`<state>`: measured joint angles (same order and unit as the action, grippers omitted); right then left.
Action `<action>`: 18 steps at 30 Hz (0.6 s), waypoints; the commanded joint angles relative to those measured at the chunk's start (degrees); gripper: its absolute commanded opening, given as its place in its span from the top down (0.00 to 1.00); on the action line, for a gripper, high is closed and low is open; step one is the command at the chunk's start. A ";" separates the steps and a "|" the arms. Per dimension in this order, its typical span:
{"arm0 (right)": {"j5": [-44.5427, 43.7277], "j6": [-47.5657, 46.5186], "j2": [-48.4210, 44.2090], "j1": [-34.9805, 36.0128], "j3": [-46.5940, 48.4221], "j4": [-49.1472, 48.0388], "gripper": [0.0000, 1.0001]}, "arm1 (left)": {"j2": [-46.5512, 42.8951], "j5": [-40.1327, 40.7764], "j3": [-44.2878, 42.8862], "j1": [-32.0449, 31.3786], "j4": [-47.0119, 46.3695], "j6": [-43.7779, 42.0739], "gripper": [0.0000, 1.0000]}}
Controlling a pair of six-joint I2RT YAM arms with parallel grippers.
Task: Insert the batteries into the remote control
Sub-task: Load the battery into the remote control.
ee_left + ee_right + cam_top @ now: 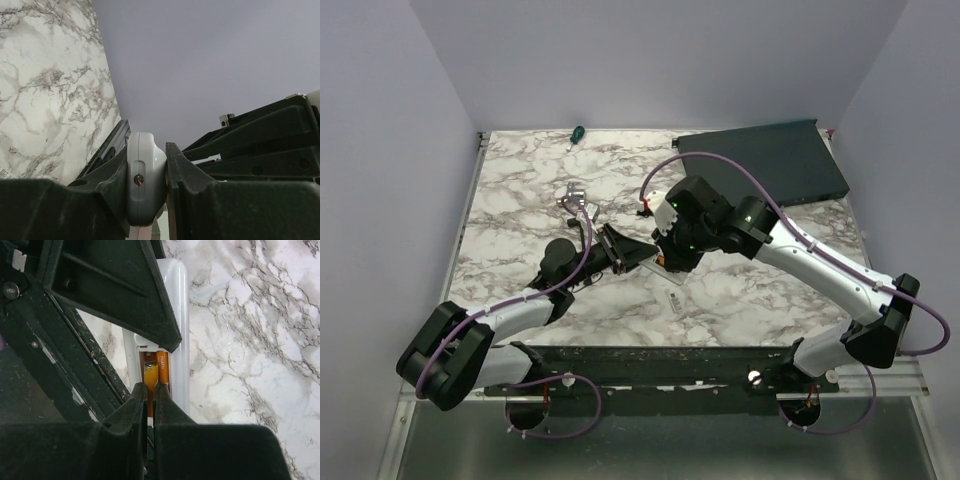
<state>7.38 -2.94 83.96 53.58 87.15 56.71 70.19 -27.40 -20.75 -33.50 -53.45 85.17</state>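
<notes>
The white remote control [145, 175] is clamped end-on between the fingers of my left gripper [146, 150], held above the marble table. In the right wrist view the remote control [179, 315] shows its open battery bay. Two orange batteries are in it: one [163, 367] lies flat on the right, and the other [151, 377] sits on the left with its metal end raised. My right gripper [149, 386] is shut, its tips resting over the left battery. From above, both grippers meet at mid-table, left [630, 255] and right [665, 262].
A large dark flat box [765, 160] lies at the back right. A green-handled screwdriver [576, 132] is at the far edge, a silver bracket [576, 198] is behind the left gripper, and a small white piece [676, 300] lies on the marble in front of the grippers.
</notes>
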 commanded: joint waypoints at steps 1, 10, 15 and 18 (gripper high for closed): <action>-2.63 0.39 1.57 0.39 2.44 2.93 0.99 | -0.06 0.64 0.70 -0.41 -4.86 0.71 1.00; -0.79 -0.22 3.29 1.00 4.14 5.54 0.99 | -0.38 0.85 0.92 -0.42 -5.29 0.51 1.00; 0.09 -0.83 5.12 1.08 6.25 7.96 0.99 | -0.77 0.77 0.81 -0.47 -4.82 -0.23 1.00; 1.31 -1.27 5.74 1.09 6.86 8.52 0.98 | -1.07 0.81 0.72 -0.42 -4.57 -0.60 1.00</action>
<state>6.87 -3.11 88.23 54.06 92.01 61.56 70.19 -27.40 -20.05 -33.52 -54.48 85.10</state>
